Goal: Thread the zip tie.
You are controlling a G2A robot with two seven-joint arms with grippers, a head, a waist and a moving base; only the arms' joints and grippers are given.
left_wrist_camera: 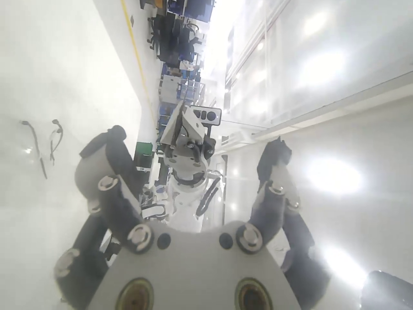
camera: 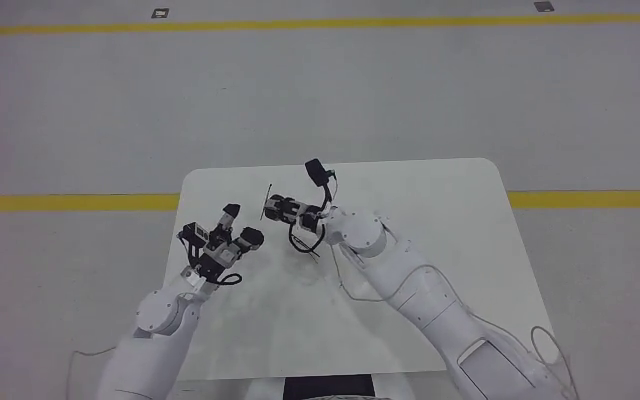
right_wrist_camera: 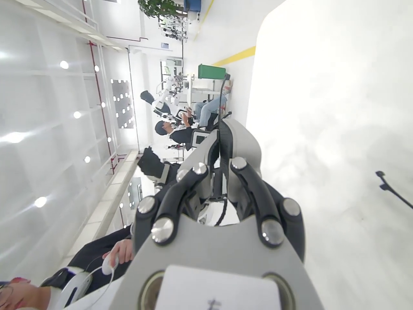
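Observation:
My right gripper [camera: 270, 209] is shut on a thin black zip tie [camera: 268, 198], held above the far left part of the white table [camera: 450, 200]. In the right wrist view the zip tie [right_wrist_camera: 221, 104] runs as a straight strip between the closed fingers [right_wrist_camera: 238, 137] and sticks out past their tips. My left gripper [camera: 240, 224] is a short way off to the left of it, open and holding nothing. In the left wrist view its two fingertips [left_wrist_camera: 109, 140] stand wide apart, and the right gripper [left_wrist_camera: 180, 130] with the zip tie [left_wrist_camera: 178, 120] lies beyond the gap.
Two more black zip ties [left_wrist_camera: 37, 149] [left_wrist_camera: 56, 137] lie loose on the table near the arms; one zip tie [right_wrist_camera: 392, 190] lies beside the right gripper. A person sits past the table's left side with a hand on a mouse [right_wrist_camera: 109, 261].

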